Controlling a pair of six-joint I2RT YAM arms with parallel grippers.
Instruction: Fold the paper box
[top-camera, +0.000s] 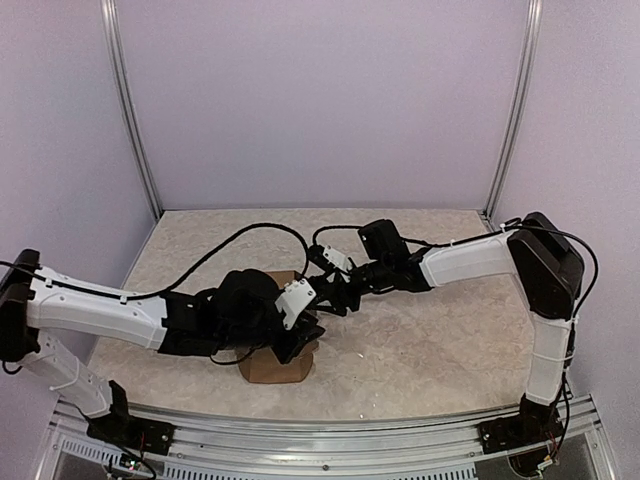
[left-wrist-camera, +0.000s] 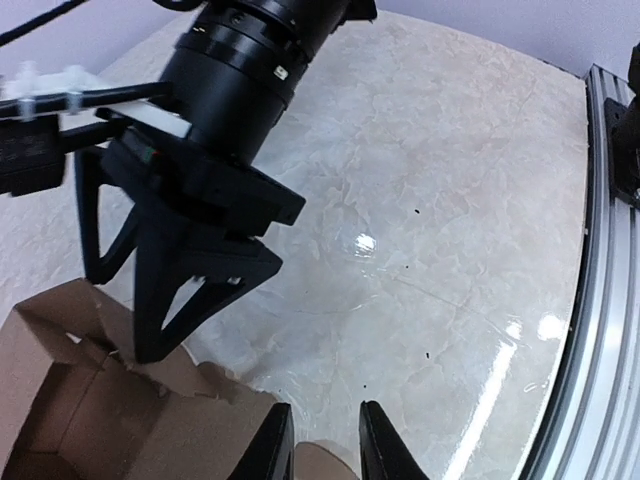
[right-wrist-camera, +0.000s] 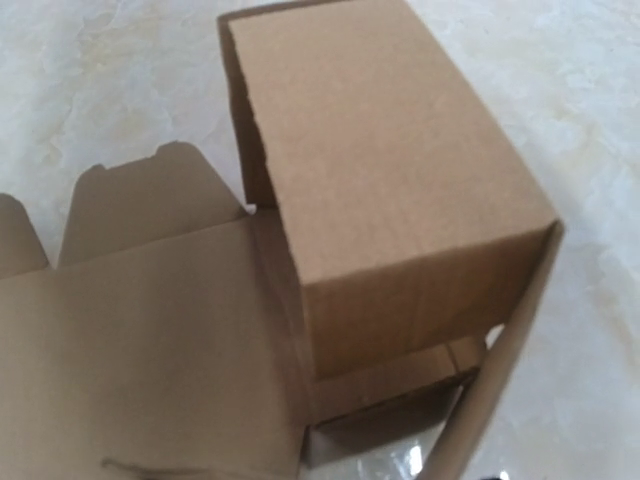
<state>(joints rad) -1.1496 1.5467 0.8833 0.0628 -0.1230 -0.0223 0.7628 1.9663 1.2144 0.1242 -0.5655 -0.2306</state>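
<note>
The brown paper box (top-camera: 272, 368) lies partly folded near the table's front edge, under both grippers. In the right wrist view one box panel (right-wrist-camera: 390, 150) stands raised, and flat flaps with tabs (right-wrist-camera: 130, 330) spread out to its left. My left gripper (left-wrist-camera: 322, 425) hovers over the box's edge with its jaws a little apart; a rounded cardboard tab (left-wrist-camera: 320, 465) shows between them. My right gripper (left-wrist-camera: 122, 320) slants to the left with its fingers spread, their tips at the box's upright wall (left-wrist-camera: 70, 310). In the top view the two grippers (top-camera: 305, 340) (top-camera: 318, 300) crowd together above the box.
The marbled tabletop (left-wrist-camera: 430, 230) stretches to the right of the box. A metal rail (left-wrist-camera: 600, 300) runs along the table's near edge. White walls and two metal posts (top-camera: 130, 110) close the back. Cables loop over the table behind the arms.
</note>
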